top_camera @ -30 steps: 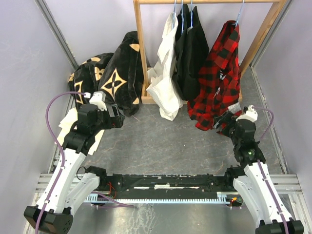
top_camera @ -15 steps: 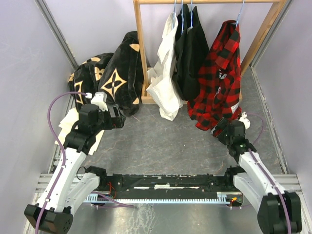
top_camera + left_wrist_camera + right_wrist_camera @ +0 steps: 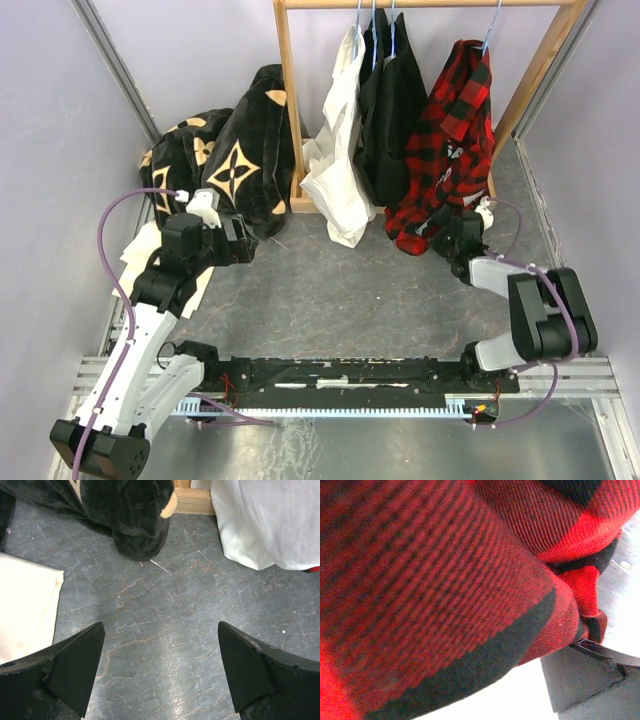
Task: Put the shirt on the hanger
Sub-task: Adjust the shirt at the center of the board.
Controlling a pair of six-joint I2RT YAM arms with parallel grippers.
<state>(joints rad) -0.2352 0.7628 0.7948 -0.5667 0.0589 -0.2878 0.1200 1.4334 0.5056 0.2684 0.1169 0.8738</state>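
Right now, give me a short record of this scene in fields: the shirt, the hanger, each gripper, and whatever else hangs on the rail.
shirt: red-and-black plaid shirt, hanging on the hanger, lower folds bunched low
hanger: light blue, hooked at the right end of the wooden rail
left gripper: open, empty, over bare table near the black flower-motif fabric
right gripper: open, pushed against the shirt's lower folds
also on rail: white shirt, black garment
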